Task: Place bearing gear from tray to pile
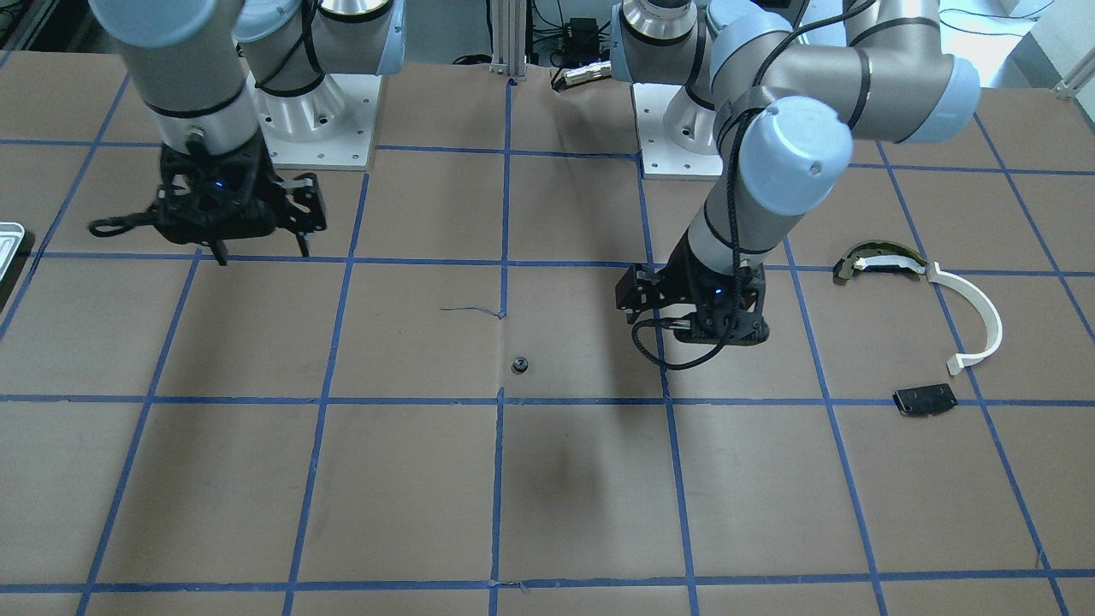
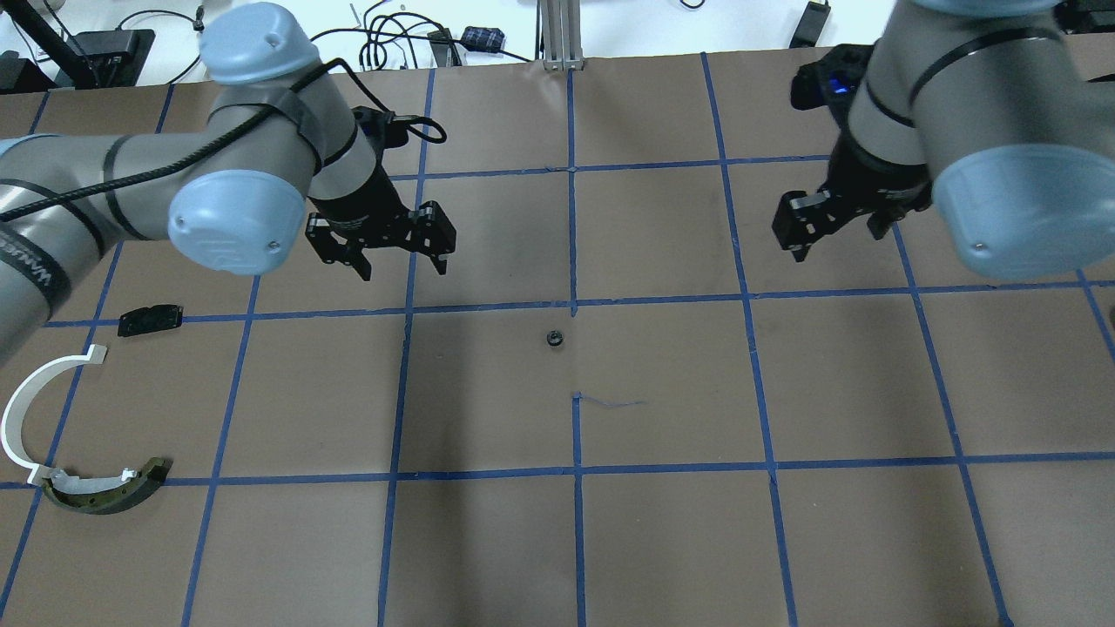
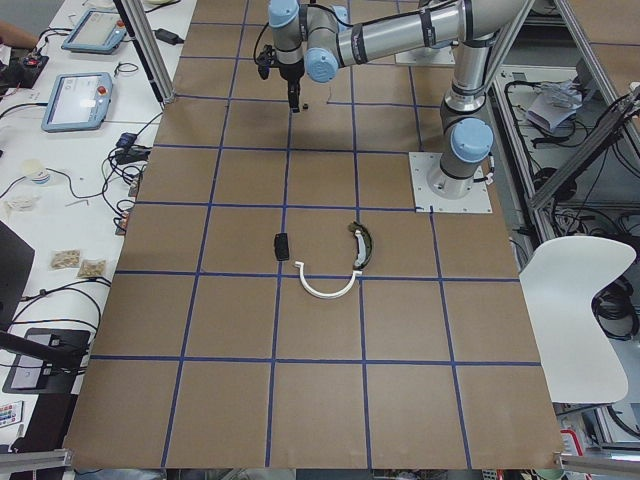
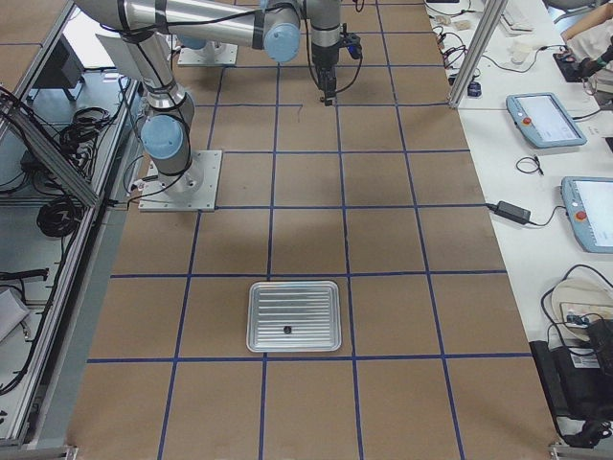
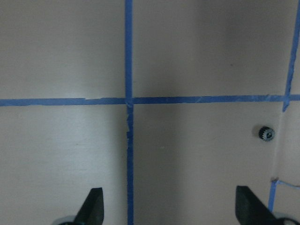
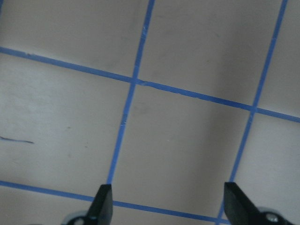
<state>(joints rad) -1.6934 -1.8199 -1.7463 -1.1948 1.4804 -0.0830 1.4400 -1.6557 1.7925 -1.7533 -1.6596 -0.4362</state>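
The bearing gear is a small black toothed ring lying on the brown table near its middle; it also shows in the front view and at the right of the left wrist view. My left gripper is open and empty, hovering to the left of the gear and a little beyond it. My right gripper is open and empty, far to the gear's right. The tray holds one small dark part. The pile is a white arc, an olive-and-black piece and a black plate.
Blue tape lines divide the table into squares. A corner of the tray shows at the front view's left edge. The arm bases stand at the robot's side of the table. Cables and devices lie beyond the far edge.
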